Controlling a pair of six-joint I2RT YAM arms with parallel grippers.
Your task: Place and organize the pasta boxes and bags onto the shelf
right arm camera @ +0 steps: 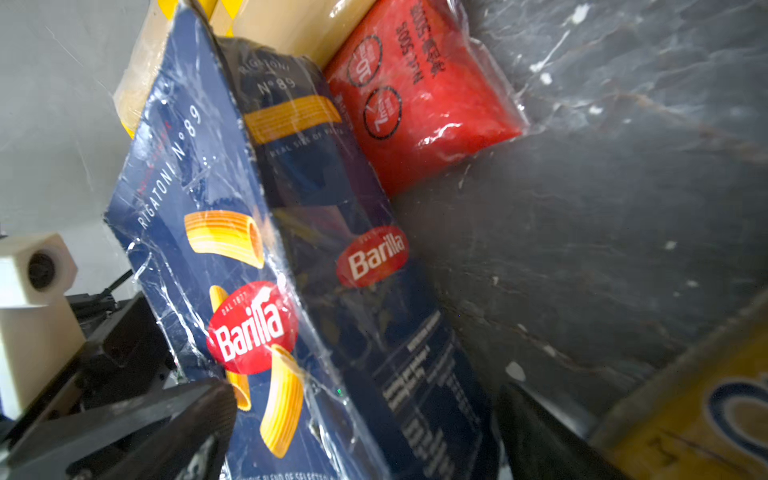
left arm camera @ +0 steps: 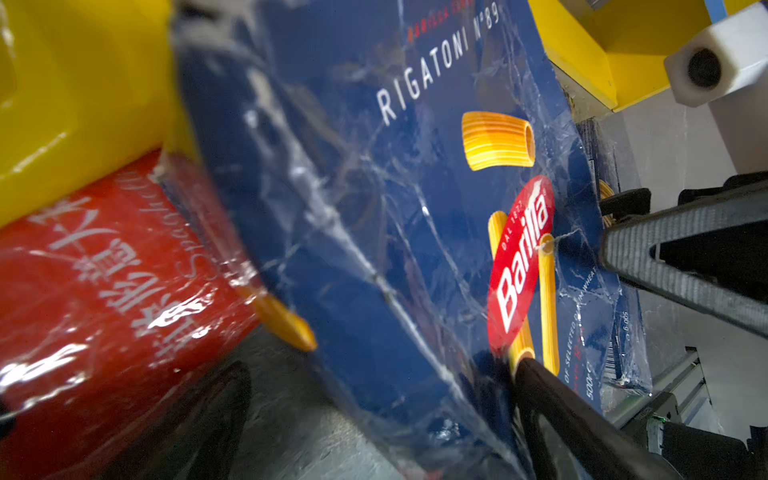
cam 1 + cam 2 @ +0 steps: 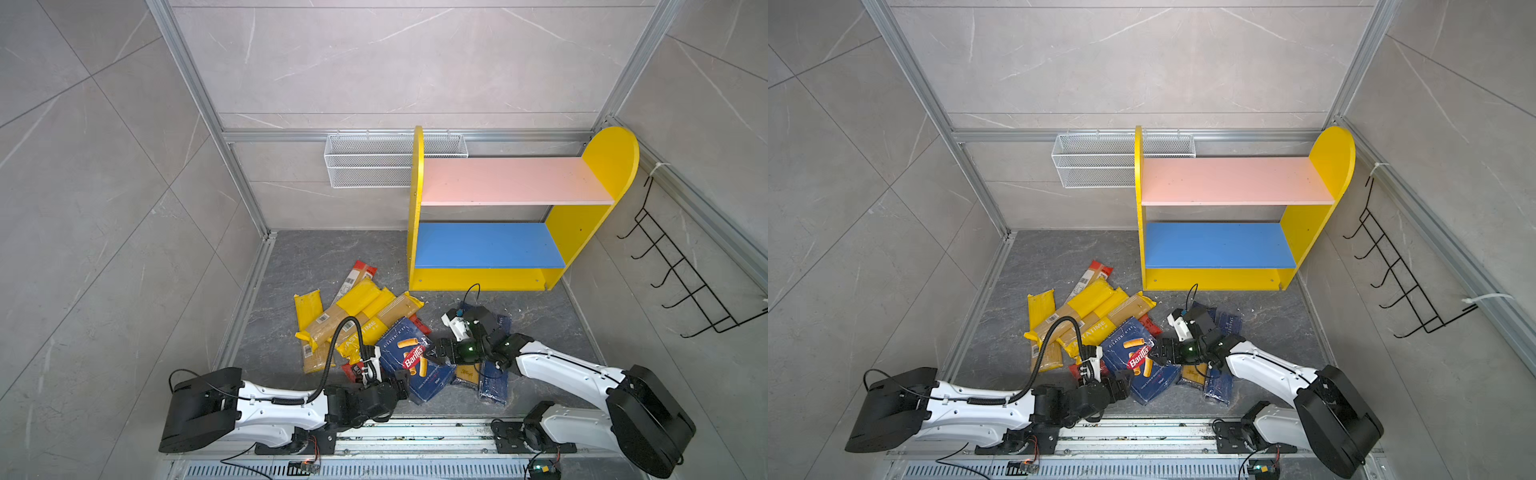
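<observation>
While left hand (image 3: 402, 384) and right hand (image 3: 433, 354) gape, rigatoni box (image 3: 400, 341) slanted, top toward bags (image 3: 358, 303)

Top views bright, even; wrist pics blurry w/ glare (on rigatoni box (image 2: 332, 199)).

Your left arm (image 3: 270, 409) stretches rightward along the lower edge of both top views, the left gripper (image 3: 402, 384) with jaws spread wide. Your right arm (image 3: 561, 365) reaches leftward toward lower centre, the right gripper (image 3: 431, 352) likewise fully parted. The 2 grippers are near each other.
</observation>
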